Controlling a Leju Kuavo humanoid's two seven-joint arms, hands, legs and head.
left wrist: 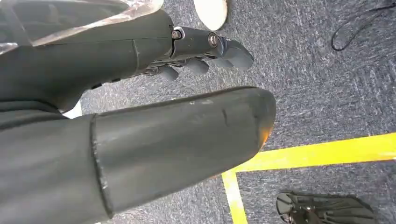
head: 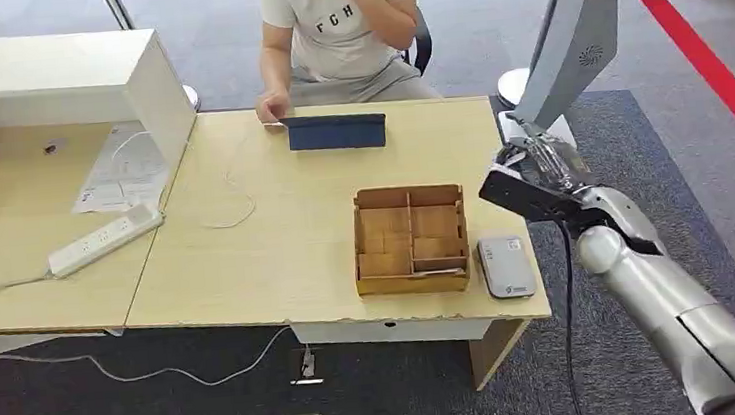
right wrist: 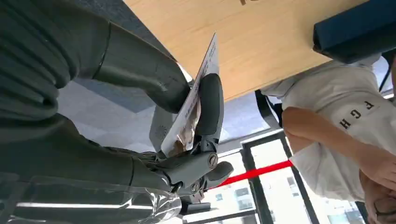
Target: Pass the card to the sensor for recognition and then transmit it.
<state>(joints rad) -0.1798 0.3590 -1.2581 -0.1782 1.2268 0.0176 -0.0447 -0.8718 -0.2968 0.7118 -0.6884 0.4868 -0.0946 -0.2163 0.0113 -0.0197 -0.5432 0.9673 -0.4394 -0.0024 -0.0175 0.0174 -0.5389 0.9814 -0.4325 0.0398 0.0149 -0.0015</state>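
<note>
My right hand [head: 534,178] hovers off the table's right edge, level with the wooden box and beyond the sensor. It pinches a white card [right wrist: 194,100] between thumb and finger, seen edge-on in the right wrist view; in the head view the card [head: 546,161] is a pale sliver in the hand. The sensor [head: 505,266], a small grey-white reader, lies flat on the table's front right corner. My left hand [left wrist: 140,107] hangs over the carpet with nothing in it, fingers curled in.
A compartmented wooden box [head: 411,239] stands left of the sensor. A dark blue tablet case [head: 336,131] stands at the far edge before a seated person [head: 343,29]. A power strip [head: 105,240], cables and a white cabinet [head: 62,84] occupy the left.
</note>
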